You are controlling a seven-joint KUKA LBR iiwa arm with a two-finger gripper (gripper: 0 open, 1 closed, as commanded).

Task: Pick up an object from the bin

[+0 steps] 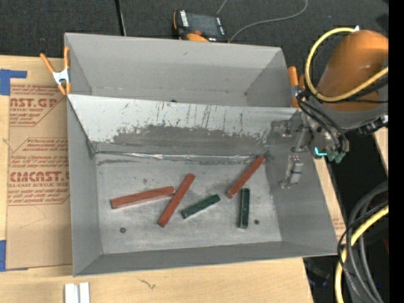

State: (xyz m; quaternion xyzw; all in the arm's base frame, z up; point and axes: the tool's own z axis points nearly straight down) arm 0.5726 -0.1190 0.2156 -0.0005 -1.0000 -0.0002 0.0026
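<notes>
Orange cover up top on the wrist, and below it the gripper hung over the right sloping wall of the grey bin, nothing seen in its grasp, and whether it was open or closed could not be told. Nearest to it lay a red-brown stick, slantwise on the floor just left of it and apart from it, a dark green stick close beside that one. Further left lay a second green stick.

Dark carpeted floor is seen behind; a light wooden tabletop is seen in front.
</notes>
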